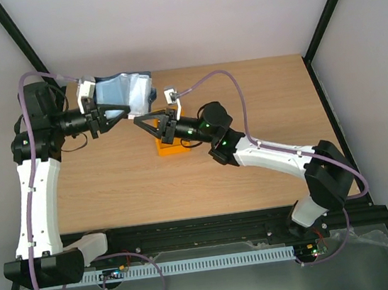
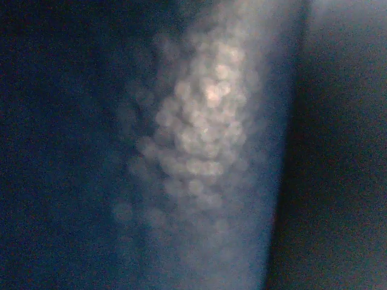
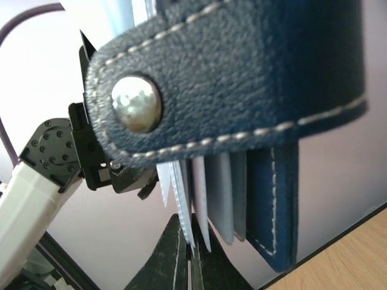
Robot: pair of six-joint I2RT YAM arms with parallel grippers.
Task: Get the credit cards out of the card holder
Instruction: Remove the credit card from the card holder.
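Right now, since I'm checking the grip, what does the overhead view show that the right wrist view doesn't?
Overhead only: the orange bin, and the card holder raised between the left gripper and right gripper. Right wrist only: the holder's snap stud, stitching, and pale cards hanging below the flap. Both: the holder and the right gripper's closed fingers.

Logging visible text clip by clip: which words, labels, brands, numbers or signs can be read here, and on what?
No readable text in any view.
card holder: only stitching and a plain metal snap, no brand.
credit cards: only their edges show, no print visible.
orange bin: no label visible.
Left wrist view: fully blurred, nothing legible.
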